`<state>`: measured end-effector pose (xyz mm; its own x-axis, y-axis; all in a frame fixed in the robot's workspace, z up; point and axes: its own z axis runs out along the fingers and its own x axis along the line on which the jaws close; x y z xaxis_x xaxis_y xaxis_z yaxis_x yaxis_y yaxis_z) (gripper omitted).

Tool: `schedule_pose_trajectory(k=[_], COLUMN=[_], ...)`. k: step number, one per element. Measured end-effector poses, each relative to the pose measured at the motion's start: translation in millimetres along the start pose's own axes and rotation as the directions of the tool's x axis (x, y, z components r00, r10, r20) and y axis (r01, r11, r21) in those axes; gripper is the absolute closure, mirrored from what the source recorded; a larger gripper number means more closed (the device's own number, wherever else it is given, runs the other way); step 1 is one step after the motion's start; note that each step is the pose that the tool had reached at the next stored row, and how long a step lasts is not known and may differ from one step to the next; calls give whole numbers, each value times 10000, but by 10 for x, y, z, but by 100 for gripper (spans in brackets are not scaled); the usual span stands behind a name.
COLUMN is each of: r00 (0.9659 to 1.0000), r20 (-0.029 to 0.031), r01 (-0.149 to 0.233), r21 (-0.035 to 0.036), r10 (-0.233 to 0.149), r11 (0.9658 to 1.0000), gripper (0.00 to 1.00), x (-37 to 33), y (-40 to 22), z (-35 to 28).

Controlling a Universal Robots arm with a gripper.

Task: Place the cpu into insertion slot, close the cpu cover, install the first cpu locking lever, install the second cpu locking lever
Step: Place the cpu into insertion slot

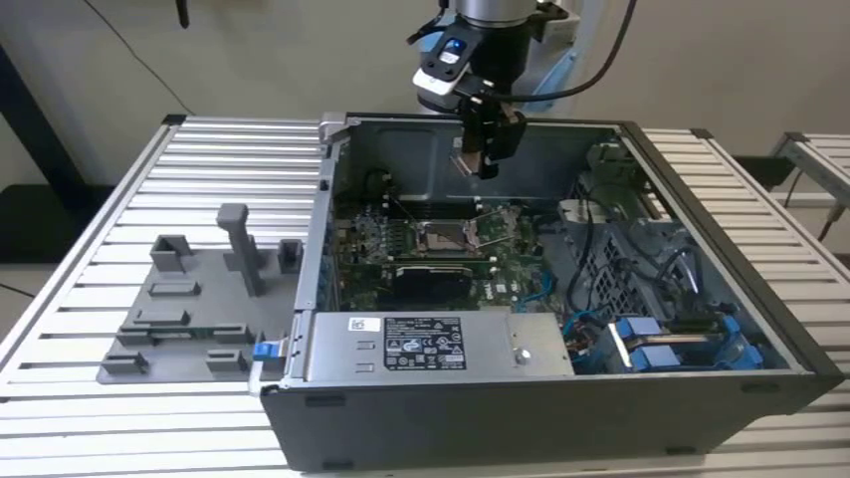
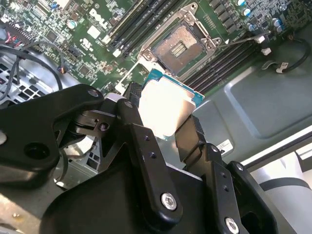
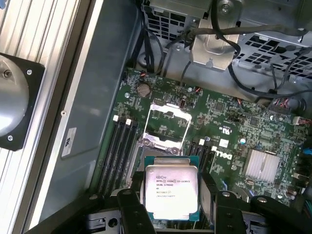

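Slatted bench (image 1: 106, 179) carries the open case (image 1: 743, 329) | gripper (image 1: 480, 164) hangs over it, fingers (image 2: 139, 131) clamped on two opposite edges of the cpu (image 3: 171, 192) | cpu aloft, apart from the socket (image 3: 165, 127) | we judge: hold it level, match corners to socket, lower straight, no sliding across pins (image 2: 176, 48)

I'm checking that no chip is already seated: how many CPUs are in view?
1. The small square silver-topped cpu is clamped in the black gripper, above the green motherboard. The open socket there holds none. Nothing suggests another is hidden.
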<state>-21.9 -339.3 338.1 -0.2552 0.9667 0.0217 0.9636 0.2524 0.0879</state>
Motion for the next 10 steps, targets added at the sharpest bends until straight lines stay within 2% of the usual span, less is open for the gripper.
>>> schedule_pose_trajectory(k=[7,10], r00=[9994,9982], r20=[25,35], r01=[-335,-596], r21=[-2,48], r10=[335,596], r11=[9994,9982], gripper=[46,46], x=[0,0], y=[-1,-3], z=[14,32])
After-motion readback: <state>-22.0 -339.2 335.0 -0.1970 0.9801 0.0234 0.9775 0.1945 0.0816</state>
